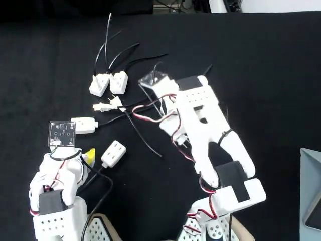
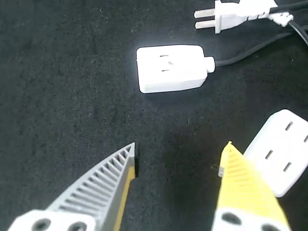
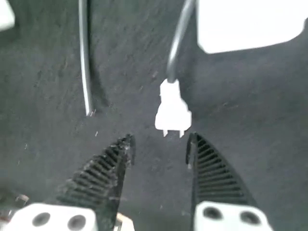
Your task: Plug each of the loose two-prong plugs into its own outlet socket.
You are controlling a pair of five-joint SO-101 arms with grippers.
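Landmark: socket block [image 1: 84, 125], white, slotted face up, a short cord off one end.
Left gripper [image 2: 181, 144]: fingers spread wide, nothing between them. It hangs just short of the socket block, tips aimed at it.
Second socket [image 2: 284, 151]: just beside the socket block, on the yellow finger's side, apart from it.
Far plug [image 2: 226, 17]: beyond the socket block from the left gripper, near it but not touching, prongs bare.
Right gripper [image 3: 158, 139]: fingers apart and empty, well apart from the socket block.
Close plug [image 3: 173, 113]: flat on the cloth just ahead of the right gripper's tips, in line with the gap, prongs toward the gripper, cord trailing away. How it lies relative to the socket block I cannot tell.
Handling (judged): plugs are light, hard, smooth plastic, and the springy cord may twist them. Pinch across the flat body behind the prongs. Thin prongs would bend if pushed off-line. The socket block will likely slide unless braced.
Surface: black cloth [image 1: 261, 60], matte, with black cords [image 1: 108, 47] fanning beyond the socket block.
Room: grey container [image 1: 311, 191] at the cloth's edge, well apart from the socket block.
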